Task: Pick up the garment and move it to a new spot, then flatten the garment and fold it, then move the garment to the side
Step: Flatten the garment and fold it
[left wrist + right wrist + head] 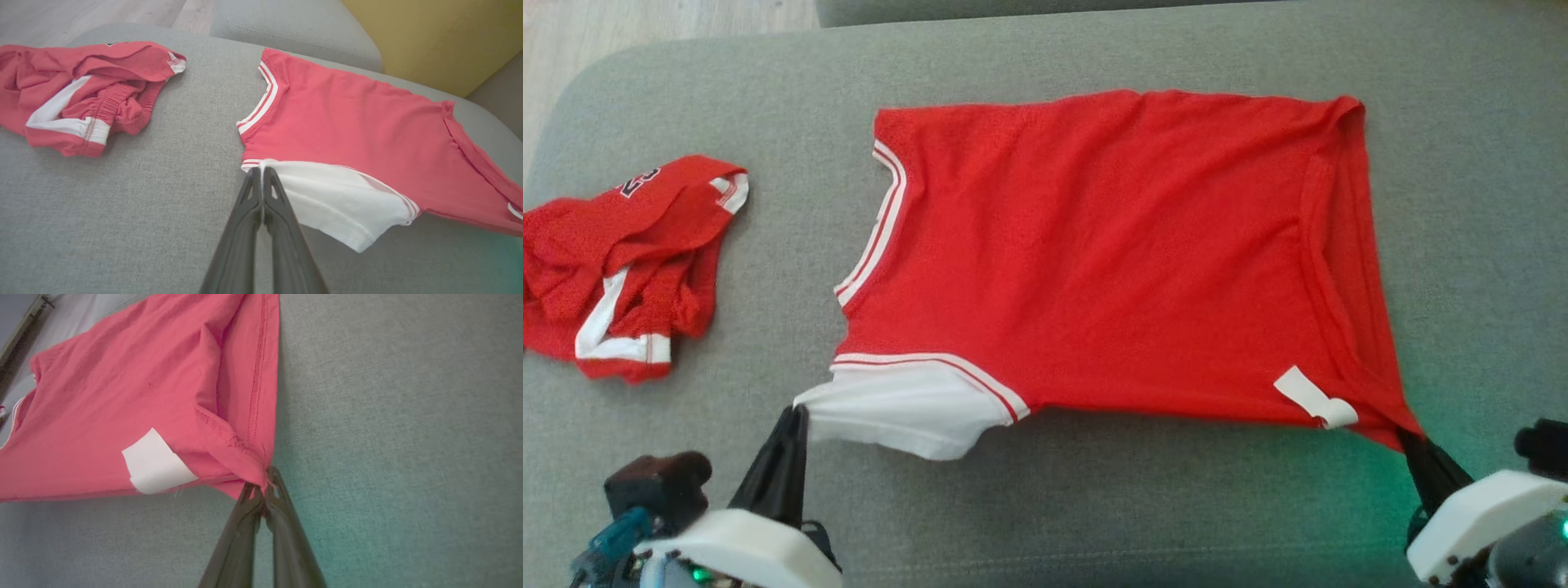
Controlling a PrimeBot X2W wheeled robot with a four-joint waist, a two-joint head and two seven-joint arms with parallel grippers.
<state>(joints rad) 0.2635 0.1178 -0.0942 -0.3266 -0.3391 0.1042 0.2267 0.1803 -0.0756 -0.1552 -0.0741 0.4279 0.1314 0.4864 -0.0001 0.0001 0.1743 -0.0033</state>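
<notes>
The garment (pixel 1111 253) is a red shirt with white sleeves and striped trim, spread sideways across the grey cushion (pixel 1045 514), collar at the left. My left gripper (pixel 796 416) is shut on the corner of its white sleeve (pixel 335 200), and in the left wrist view the fingertips (pixel 261 171) pinch that sleeve's edge. My right gripper (pixel 1409 437) is shut on the red hem corner (pixel 257 473) at the lower right, just past a white label (pixel 153 463). The near edge of the garment is stretched between the two grippers and lifted slightly off the cushion.
A second red garment with white bands (pixel 621 261) lies crumpled at the cushion's left end. Bare grey cushion runs along the front, between my arms, and to the right of the shirt. Wooden floor (pixel 645 24) shows beyond the far left edge.
</notes>
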